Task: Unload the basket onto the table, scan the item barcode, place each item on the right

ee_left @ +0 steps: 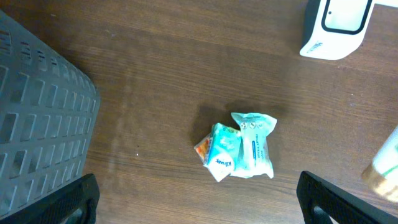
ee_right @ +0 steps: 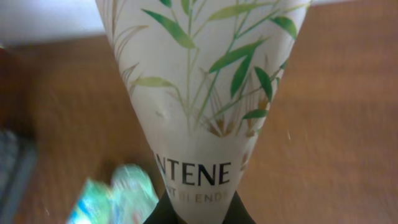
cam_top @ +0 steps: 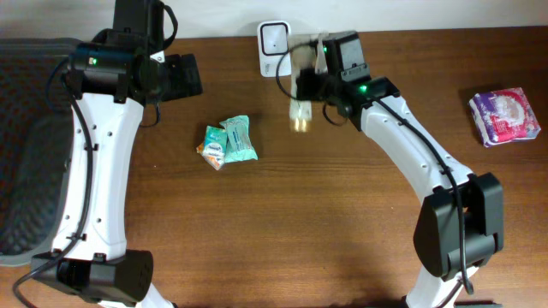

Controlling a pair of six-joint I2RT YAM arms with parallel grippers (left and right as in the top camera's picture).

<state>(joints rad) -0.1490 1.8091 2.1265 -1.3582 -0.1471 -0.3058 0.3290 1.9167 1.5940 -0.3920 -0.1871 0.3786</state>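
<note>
Over wooden table [cam_top: 282, 222], right end effector [cam_top: 304, 90] grips tube [ee_right: 199, 93].

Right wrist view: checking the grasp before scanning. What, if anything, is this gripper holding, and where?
The right gripper is shut on the Pantene tube, gripping its middle just below the brand lettering.
</note>
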